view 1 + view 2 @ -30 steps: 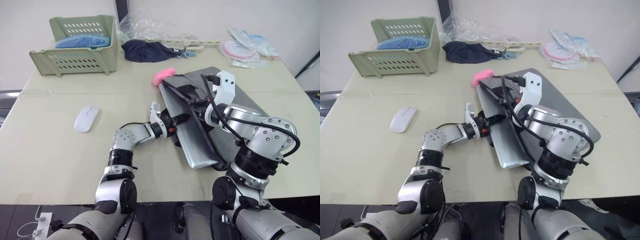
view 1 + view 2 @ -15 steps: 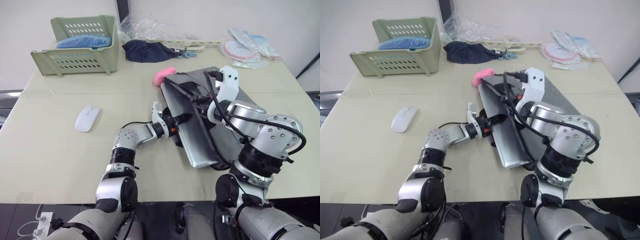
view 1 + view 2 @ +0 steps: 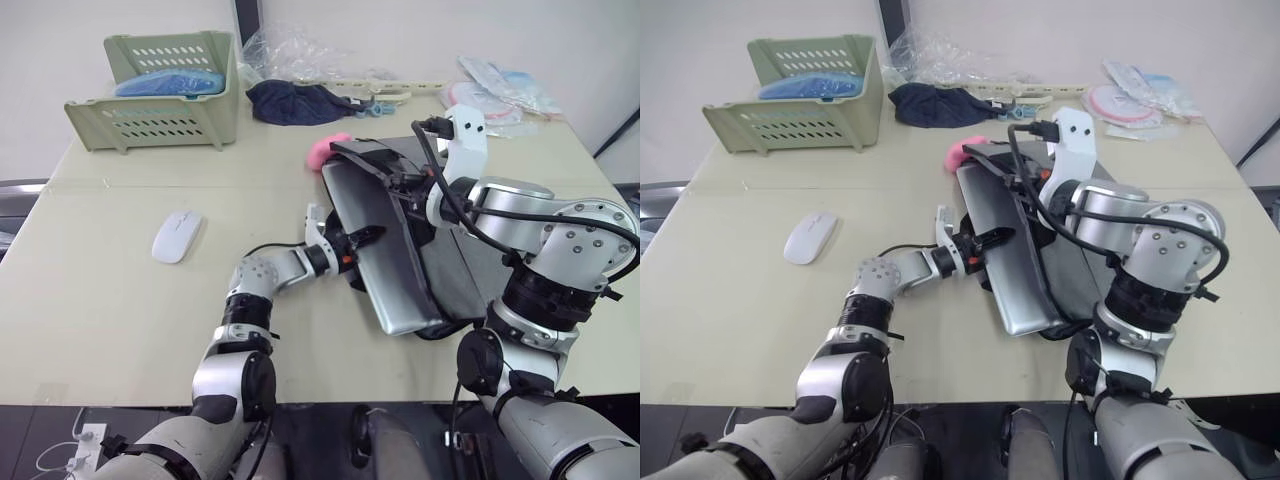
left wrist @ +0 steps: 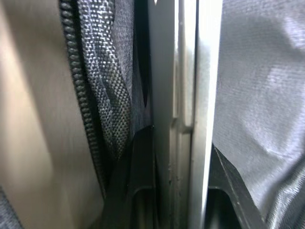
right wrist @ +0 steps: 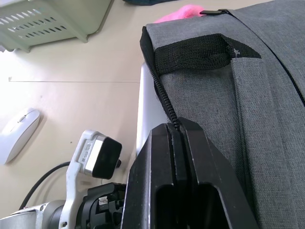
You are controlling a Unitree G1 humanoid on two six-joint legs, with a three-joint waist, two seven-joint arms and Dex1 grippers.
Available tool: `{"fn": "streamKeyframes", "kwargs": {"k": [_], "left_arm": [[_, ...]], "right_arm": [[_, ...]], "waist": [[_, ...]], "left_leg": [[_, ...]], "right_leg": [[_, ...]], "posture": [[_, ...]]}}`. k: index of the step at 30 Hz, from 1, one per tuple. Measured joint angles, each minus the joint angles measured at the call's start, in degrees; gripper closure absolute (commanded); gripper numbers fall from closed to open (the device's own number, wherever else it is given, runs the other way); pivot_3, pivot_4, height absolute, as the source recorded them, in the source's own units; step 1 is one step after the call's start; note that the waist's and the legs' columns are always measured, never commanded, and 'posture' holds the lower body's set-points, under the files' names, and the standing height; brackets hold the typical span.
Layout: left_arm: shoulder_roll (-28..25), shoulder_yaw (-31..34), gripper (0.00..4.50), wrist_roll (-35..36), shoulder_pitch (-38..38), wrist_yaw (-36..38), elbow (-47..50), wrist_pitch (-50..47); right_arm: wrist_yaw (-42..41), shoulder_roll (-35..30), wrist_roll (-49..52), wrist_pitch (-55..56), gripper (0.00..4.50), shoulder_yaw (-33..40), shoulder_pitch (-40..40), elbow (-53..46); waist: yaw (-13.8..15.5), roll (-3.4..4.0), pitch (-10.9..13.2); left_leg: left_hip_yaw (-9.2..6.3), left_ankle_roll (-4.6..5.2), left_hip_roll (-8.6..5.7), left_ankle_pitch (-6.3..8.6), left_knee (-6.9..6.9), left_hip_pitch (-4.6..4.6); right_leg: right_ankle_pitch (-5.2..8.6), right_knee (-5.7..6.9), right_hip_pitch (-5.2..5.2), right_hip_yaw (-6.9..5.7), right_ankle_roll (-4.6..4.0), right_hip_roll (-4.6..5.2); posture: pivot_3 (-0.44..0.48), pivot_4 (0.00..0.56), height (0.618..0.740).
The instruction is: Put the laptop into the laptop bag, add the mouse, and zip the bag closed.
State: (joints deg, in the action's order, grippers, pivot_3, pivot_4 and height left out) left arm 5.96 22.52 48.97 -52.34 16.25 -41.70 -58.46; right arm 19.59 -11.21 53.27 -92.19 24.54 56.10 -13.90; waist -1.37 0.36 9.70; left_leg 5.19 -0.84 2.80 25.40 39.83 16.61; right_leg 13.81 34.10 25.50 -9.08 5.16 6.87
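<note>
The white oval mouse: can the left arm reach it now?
Probably not yet: the left gripper is shut on the silver metal laptop. The white oval mouse lies unobstructed on the table.

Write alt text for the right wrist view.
The right claw pinches the zipper edge of the grey laptop bag, with the silver laptop partly inside. Beyond lie the white mouse and a green basket.

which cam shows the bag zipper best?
Right wrist view: the zipper runs down the laptop bag's open edge into the right claw, shut on that edge. Left wrist view shows a blurred stretch of teeth beside the laptop. Head views barely resolve it.
</note>
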Motion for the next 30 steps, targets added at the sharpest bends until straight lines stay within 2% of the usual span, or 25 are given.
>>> {"fn": "streamKeyframes", "kwargs": {"k": [13, 30], "left_arm": [[0.76, -0.03, 4.09, -2.13, -3.89, 0.70, -5.51, 2.63], [2.76, -0.03, 4.09, -5.80, -9.23, 3.57, -14.39, 8.31]], "right_arm": [[4.12, 0.82, 3.79, 0.00, 4.49, -0.10, -2.10, 0.00], [7.68, 2.07, 6.04, 0.00, 4.49, 0.48, -0.49, 0.66]], "waist": [[-0.05, 0.02, 0.01], [-0.28, 0.08, 0.05]], "left_leg": [[-0.02, 0.02, 0.00, -0.01, -0.05, 0.13], [-0.05, 0.06, 0.00, -0.03, -0.04, 0.38]], "right_leg": [[-0.03, -0.19, 0.03, -0.10, 0.04, 0.00], [-0.04, -0.22, 0.20, -0.17, 0.06, 0.00]], "posture": [[0.000, 0.150, 0.740], [0.000, 0.150, 0.740]]}}
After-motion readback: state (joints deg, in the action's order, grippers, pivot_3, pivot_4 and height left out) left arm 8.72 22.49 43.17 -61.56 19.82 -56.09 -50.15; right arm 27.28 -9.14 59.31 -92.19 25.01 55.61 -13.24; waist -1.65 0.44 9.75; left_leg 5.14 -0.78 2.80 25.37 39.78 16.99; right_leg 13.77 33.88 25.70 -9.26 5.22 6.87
